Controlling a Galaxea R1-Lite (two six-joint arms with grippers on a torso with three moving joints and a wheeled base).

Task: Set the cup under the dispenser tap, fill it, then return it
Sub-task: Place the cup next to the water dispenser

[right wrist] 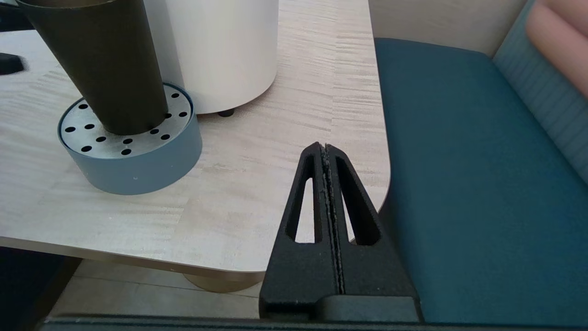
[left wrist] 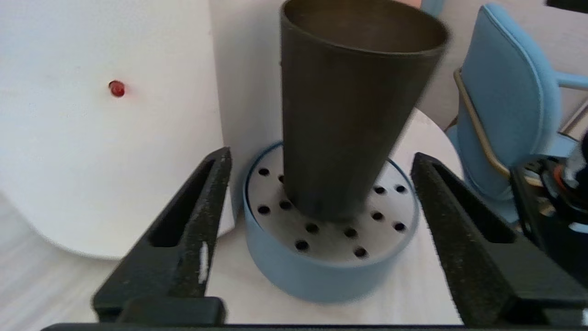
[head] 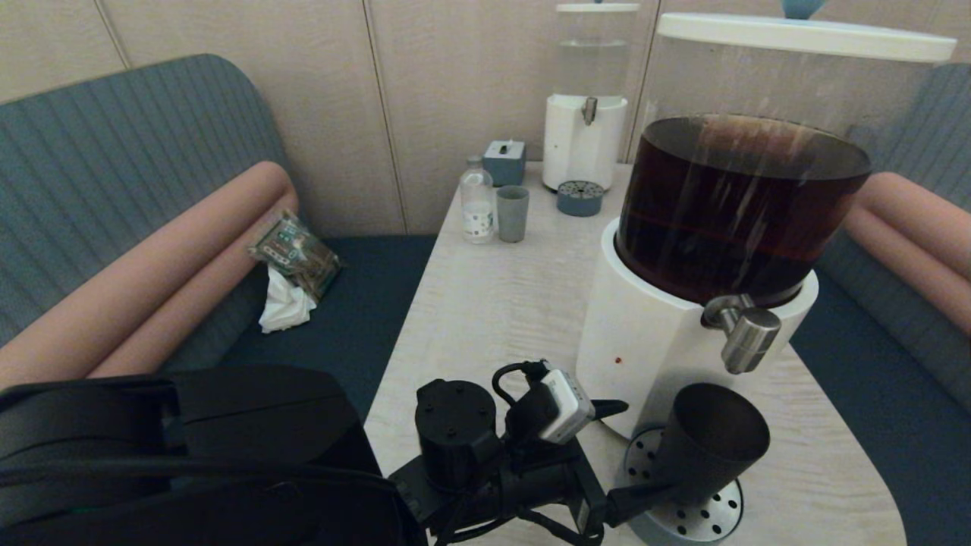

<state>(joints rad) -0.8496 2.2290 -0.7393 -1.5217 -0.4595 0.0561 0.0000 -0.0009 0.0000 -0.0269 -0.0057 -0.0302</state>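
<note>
The matte black cup point(head: 709, 440) point(left wrist: 349, 115) point(right wrist: 105, 64) stands on the round perforated drip tray point(head: 683, 523) point(left wrist: 317, 276) point(right wrist: 138, 170), directly beneath the brushed-steel dispenser tap point(head: 747, 334). The tap belongs to the large white-based dispenser point(head: 645, 341) of dark brown liquid. No stream runs from the tap. My left gripper point(head: 633, 451) point(left wrist: 321, 156) is open, its fingers point(left wrist: 202, 207) spread to either side of the cup's base with a gap on each side. My right gripper point(right wrist: 325, 147) is shut on nothing, off the table's near right corner, outside the head view.
At the table's far end stand a slimmer clear-liquid dispenser point(head: 588, 98), its small tray point(head: 580, 199), a grey-green tumbler point(head: 512, 214), a bottle point(head: 477, 201) and a tissue box point(head: 504, 161). Blue benches flank the table; a packet point(head: 296, 254) lies on the left one.
</note>
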